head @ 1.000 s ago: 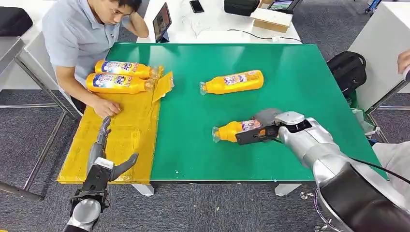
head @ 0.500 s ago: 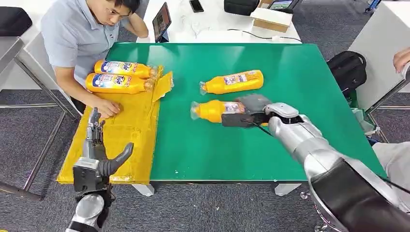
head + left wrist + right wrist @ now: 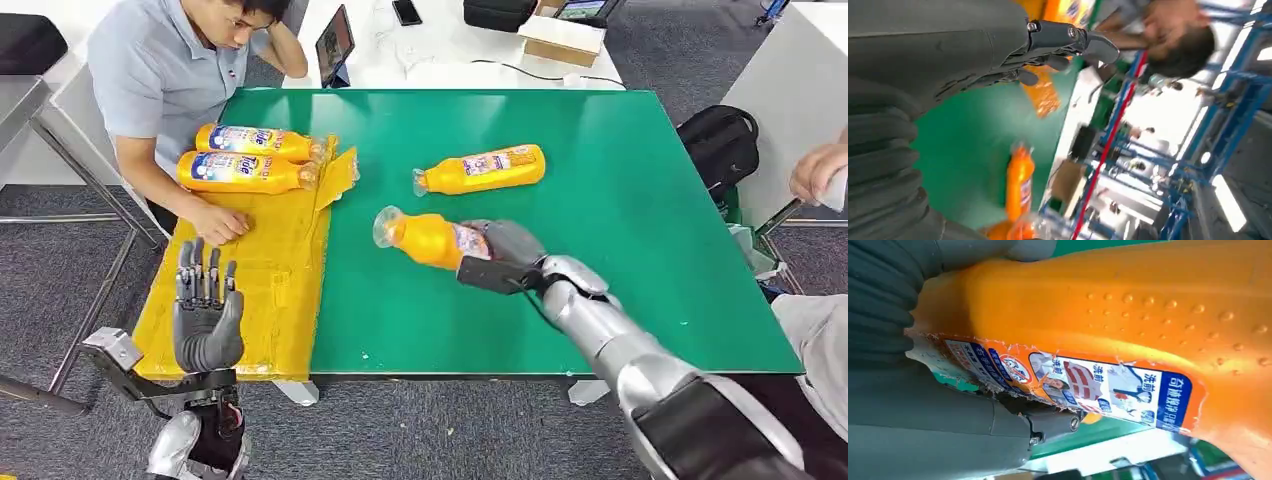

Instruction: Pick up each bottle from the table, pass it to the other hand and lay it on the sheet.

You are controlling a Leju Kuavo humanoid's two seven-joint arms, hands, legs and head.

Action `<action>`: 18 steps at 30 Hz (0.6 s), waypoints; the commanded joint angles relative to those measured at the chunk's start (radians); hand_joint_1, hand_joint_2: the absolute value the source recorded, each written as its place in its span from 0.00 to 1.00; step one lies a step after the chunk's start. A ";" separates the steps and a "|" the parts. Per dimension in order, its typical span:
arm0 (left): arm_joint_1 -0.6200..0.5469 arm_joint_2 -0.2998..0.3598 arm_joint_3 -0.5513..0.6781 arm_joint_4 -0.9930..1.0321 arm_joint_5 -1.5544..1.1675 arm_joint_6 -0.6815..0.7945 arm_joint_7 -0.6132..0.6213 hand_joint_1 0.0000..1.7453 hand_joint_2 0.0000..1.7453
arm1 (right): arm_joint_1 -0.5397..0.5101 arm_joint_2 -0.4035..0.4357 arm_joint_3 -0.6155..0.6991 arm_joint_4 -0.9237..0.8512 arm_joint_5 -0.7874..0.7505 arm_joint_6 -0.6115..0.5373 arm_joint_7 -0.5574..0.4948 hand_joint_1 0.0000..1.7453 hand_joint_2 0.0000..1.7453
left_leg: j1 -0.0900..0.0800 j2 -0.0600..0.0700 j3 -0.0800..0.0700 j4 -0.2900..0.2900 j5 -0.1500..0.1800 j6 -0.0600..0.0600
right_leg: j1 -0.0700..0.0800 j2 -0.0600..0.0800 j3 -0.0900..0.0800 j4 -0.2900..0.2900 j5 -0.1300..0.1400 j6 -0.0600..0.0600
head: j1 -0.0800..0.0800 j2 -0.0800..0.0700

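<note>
My right hand (image 3: 505, 258) grips an orange bottle (image 3: 428, 239) by its lower half and holds it tilted above the green table (image 3: 620, 200), clear cap toward the left. Up close, the right wrist view has the bottle's torn label (image 3: 1088, 380) against my fingers. A second orange bottle (image 3: 482, 169) lies on the table further back; it also appears in the left wrist view (image 3: 1019, 182). Two more bottles (image 3: 245, 158) lie on the yellow sheet (image 3: 270, 290) at the table's left end. My left hand (image 3: 207, 318) is raised open over the sheet's near corner, fingers up and apart.
A person sits at the far left, one hand (image 3: 222, 221) resting on the sheet. Another person's hand (image 3: 818, 170) is at the right edge. A black bag (image 3: 718, 145) sits right of the table. A white desk with a tablet (image 3: 335, 45) and a box stands behind.
My right hand lifted the bottle off the table and carried it left, tilting it. My left hand rose a little and rolled its open palm toward my head.
</note>
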 commanded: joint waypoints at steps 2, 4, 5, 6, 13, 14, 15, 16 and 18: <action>-0.054 -0.014 -0.050 0.173 -0.120 -0.001 -0.030 0.00 1.00 | -0.001 0.097 -0.060 -0.006 -0.008 -0.071 -0.064 1.00 1.00 | 0.000 0.002 0.001 0.000 0.000 -0.001 | 0.001 0.000 0.001 0.000 0.000 -0.001 | 0.000 0.000; -0.074 -0.025 -0.112 0.217 -0.235 0.017 -0.096 0.00 1.00 | 0.004 0.154 -0.053 -0.038 -0.017 -0.099 -0.064 1.00 1.00 | 0.001 0.003 0.003 0.000 0.000 -0.002 | 0.002 0.000 0.003 -0.001 0.000 -0.003 | 0.001 0.000; -0.077 -0.032 -0.126 0.224 -0.258 0.026 -0.108 0.00 1.00 | 0.001 0.168 -0.050 -0.035 -0.017 -0.099 -0.064 1.00 1.00 | 0.001 0.003 0.002 -0.001 0.000 -0.001 | 0.001 0.001 0.001 -0.001 0.000 -0.002 | 0.000 0.000; -0.079 -0.041 -0.134 0.229 -0.266 0.035 -0.111 0.00 1.00 | -0.001 0.183 -0.046 -0.033 -0.015 -0.106 -0.060 1.00 1.00 | 0.000 0.002 0.001 0.000 0.000 -0.001 | 0.000 0.001 0.001 0.000 0.000 -0.001 | 0.000 0.000; -0.116 -0.052 -0.212 0.314 -0.491 0.255 -0.173 0.00 1.00 | 0.037 0.267 -0.032 -0.056 -0.099 -0.110 -0.064 1.00 1.00 | 0.002 0.003 0.003 -0.001 0.000 -0.002 | 0.002 0.000 0.003 -0.001 0.000 -0.003 | 0.000 0.000; -0.126 -0.048 -0.217 0.334 -0.482 0.240 -0.160 0.00 1.00 | 0.035 0.279 -0.032 -0.054 -0.114 -0.105 -0.064 1.00 1.00 | 0.001 0.004 0.002 -0.001 0.000 -0.001 | 0.001 0.001 0.001 -0.001 0.000 -0.002 | 0.000 0.000; -0.134 -0.045 -0.220 0.349 -0.484 0.238 -0.161 0.00 1.00 | 0.032 0.290 -0.039 -0.048 -0.132 -0.092 -0.064 1.00 1.00 | 0.001 0.004 0.002 -0.001 0.000 -0.002 | 0.002 0.001 0.002 -0.001 0.000 -0.003 | 0.000 0.000; -0.151 -0.038 -0.228 0.378 -0.504 0.245 -0.161 0.00 1.00 | 0.023 0.305 -0.038 -0.032 -0.137 -0.096 -0.064 1.00 1.00 | 0.000 0.005 0.001 -0.001 0.000 -0.001 | 0.000 0.002 0.000 0.000 0.000 -0.002 | 0.000 0.000; -0.165 -0.038 -0.232 0.407 -0.506 0.238 -0.154 0.00 1.00 | 0.011 0.318 -0.037 -0.013 -0.139 -0.098 -0.064 1.00 1.00 | 0.001 0.005 0.001 -0.001 0.000 -0.002 | 0.001 0.001 0.000 0.000 0.000 -0.002 | 0.000 0.000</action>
